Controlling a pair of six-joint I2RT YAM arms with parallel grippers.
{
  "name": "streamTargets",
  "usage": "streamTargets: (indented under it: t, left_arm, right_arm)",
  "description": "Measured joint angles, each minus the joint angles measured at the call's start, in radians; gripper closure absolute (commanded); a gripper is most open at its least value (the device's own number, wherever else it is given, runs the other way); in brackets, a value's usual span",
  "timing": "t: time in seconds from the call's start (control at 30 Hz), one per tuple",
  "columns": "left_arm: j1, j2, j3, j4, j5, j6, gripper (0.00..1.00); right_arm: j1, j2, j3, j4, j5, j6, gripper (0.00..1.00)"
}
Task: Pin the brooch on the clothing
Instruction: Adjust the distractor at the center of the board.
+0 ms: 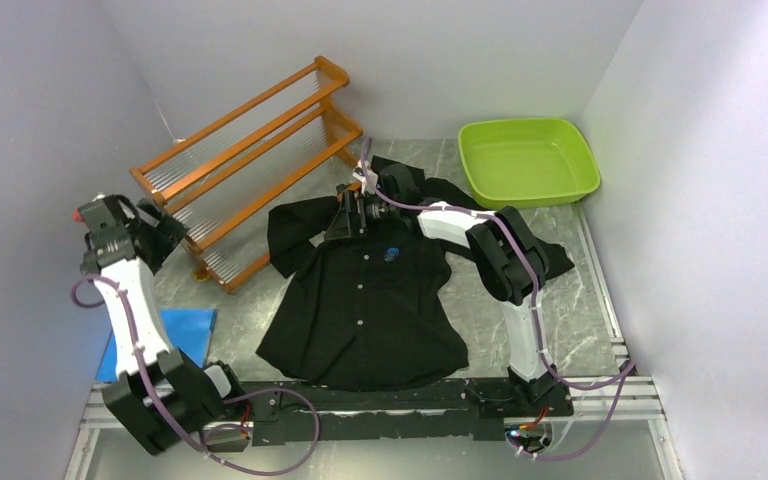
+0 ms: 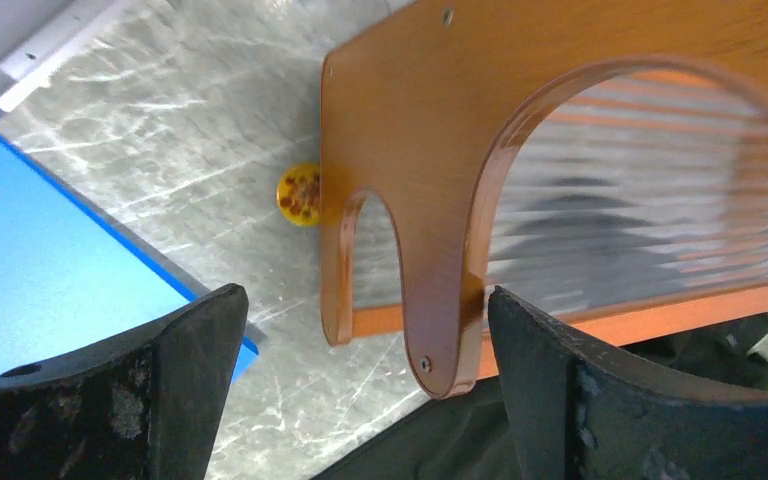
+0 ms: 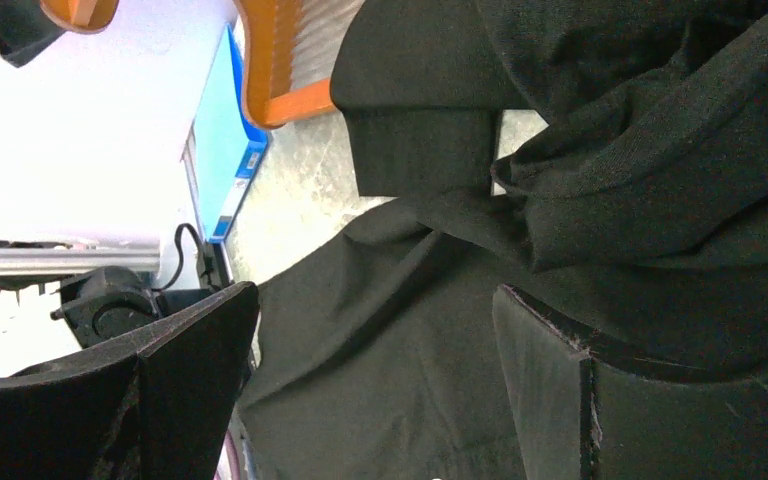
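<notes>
left gripper point(image 2: 360, 300): jaws wide apart, nothing between the fingers point(image 2: 185, 375)
it's up off the table point(image 1: 590, 320) at far left, aimed at the end panel of the orange rack point(image 2: 410, 110)
small yellow brooch point(image 2: 300, 193) with red dots lies on the grey marbled top, right against that panel's edge
blue pad point(image 2: 50, 270) sits near-left of it, one corner under the left finger in the wrist view

right gripper point(image 3: 375, 295): jaws apart too, not clamped on anything, only black fabric behind the gap
it hangs over the collar end of the shirt point(image 1: 360, 320), arm stretched across the shirt's right sleeve

shirt is flat, front up, mid-table, collar far, hem at the near rail between the two bases
small blue spot point(image 1: 392, 252) is on the chest, just right of the button line, near the right gripper
can't tell from above whether it's part of the shirt, pinned through or just lying there

green tub point(image 1: 528, 160) at far right, apart from the shirt
</notes>
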Motion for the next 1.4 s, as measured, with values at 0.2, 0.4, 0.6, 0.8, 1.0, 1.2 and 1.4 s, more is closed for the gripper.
streamTargets:
  t: [0.2,0.4,0.6,0.8,1.0,1.2,1.4]
  left_arm:
    - [0.051,-0.156,-0.109,0.121,0.122,-0.016,0.07]
    - [0.055,-0.035,-0.092,0.163,0.232,-0.016,0.08]
    - [0.056,-0.193,-0.207,0.220,0.341,-0.048,0.12]
    - [0.043,-0.440,-0.340,0.263,0.431,-0.102,0.28]
    - [0.012,-0.458,-0.505,0.268,0.443,-0.147,0.36]
    - [0.008,-0.282,-0.496,0.312,0.400,-0.161,0.39]
    - [0.003,-0.022,-0.318,0.364,0.341,-0.136,0.38]
  right_arm:
    - [0.000,0.000,-0.018,0.014,-0.016,0.003,0.09]
    - [0.000,0.000,-0.019,0.025,-0.017,0.003,0.09]
    - [0.000,0.000,-0.019,0.030,-0.027,0.011,0.09]
    - [0.000,0.000,-0.019,0.048,-0.042,0.022,0.09]
    - [0.000,0.000,-0.022,0.052,-0.043,0.025,0.09]
    - [0.000,0.000,-0.030,0.051,-0.044,0.025,0.09]
    - [0.000,0.000,-0.030,0.051,-0.044,0.024,0.09]
